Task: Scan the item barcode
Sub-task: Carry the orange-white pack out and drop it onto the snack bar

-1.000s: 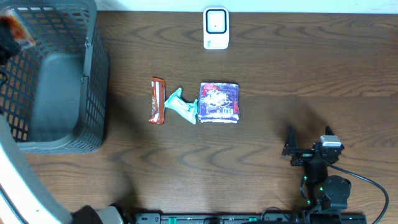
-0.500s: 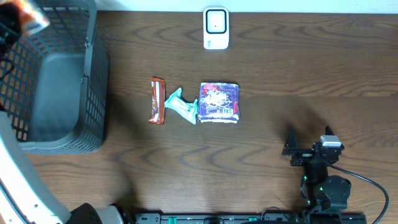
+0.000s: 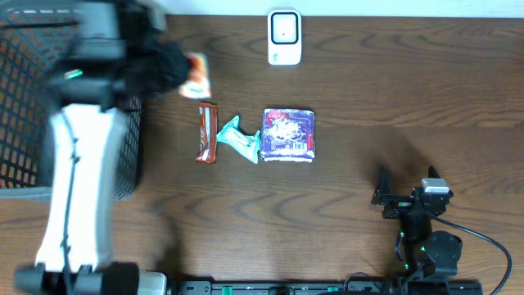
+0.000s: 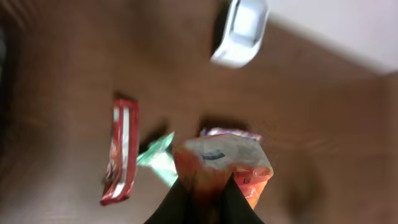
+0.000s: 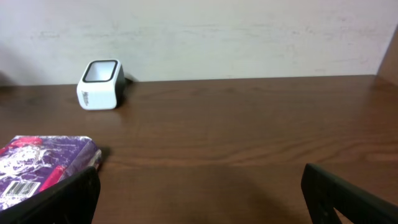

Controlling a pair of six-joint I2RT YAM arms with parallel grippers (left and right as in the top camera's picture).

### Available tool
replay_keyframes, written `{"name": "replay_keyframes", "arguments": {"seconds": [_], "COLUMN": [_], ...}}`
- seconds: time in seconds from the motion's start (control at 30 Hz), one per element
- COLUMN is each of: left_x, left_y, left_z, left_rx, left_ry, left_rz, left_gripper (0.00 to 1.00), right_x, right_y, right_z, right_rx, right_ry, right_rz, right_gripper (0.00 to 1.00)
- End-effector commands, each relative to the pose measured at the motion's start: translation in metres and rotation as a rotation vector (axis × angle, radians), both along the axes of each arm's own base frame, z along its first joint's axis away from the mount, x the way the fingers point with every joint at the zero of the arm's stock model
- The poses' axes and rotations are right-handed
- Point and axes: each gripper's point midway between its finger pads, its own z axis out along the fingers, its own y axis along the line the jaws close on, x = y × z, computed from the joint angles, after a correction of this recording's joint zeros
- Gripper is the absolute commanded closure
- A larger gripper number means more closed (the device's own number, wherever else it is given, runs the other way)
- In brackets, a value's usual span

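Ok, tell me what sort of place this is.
Probably a mock shop checkout: a white barcode scanner on the wooden table, a dark mesh basket at one end, and wrapped snack packets laid out in a row.

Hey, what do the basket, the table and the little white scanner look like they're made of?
Basket: probably moulded plastic, dark grey and matte, judging by its rigid open grid walls. Table: wood or wood-look laminate, dark brown, low sheen; streaky grain shows. Scanner: smooth white plastic shell, it seems, with a darker window on its face.

Four snack packets (image 3: pixel 288 135), one barcode scanner (image 3: pixel 284 37) and one mesh basket (image 3: pixel 24 106).
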Motion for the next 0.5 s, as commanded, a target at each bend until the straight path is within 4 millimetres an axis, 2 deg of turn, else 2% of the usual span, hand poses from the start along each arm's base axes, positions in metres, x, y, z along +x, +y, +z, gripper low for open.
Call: {"name": "replay_keyframes", "arguments": {"seconds": [0.0, 0.1, 0.23, 0.3, 0.37, 0.43, 0.47], "left_x": [0.003, 0.004, 0.009, 0.012, 0.014, 0.016, 0.016], "left_y": [-0.012, -0.026, -0.029, -0.025, -0.017, -0.009, -0.007], "left_z": [-0.064, -0.105, -0.14, -0.15, -0.152, -0.149, -0.149], "left_rx": [0.188, 0.257, 0.34, 0.371, 0.408, 0.434, 0.433], "left_ry": [0.127, 0.217, 0.284, 0.301, 0.302, 0.294, 0.293], "left_rz": [-0.032, -0.07, -0.076, -0.066, -0.044, -0.023, -0.019], "left_gripper": [0.93, 0.93, 0.93, 0.92, 0.75, 0.74, 0.7], "right_x": [0.0, 0.0, 0.0, 0.0, 0.0, 0.0, 0.0], "right_y": [0.004, 0.004, 0.004, 0.004, 0.004, 0.004, 0.004], "right_z": [-0.001, -0.001, -0.001, -0.001, -0.001, -0.001, -0.001], "right_rx": [-0.008, -0.008, -0.008, -0.008, -0.008, -0.008, -0.008], "right_ry": [0.002, 0.002, 0.002, 0.002, 0.002, 0.002, 0.002], "right_rz": [0.015, 0.015, 0.015, 0.015, 0.015, 0.015, 0.015], "right_gripper": [0.01, 0.01, 0.01, 0.01, 0.01, 0.01, 0.01]}}
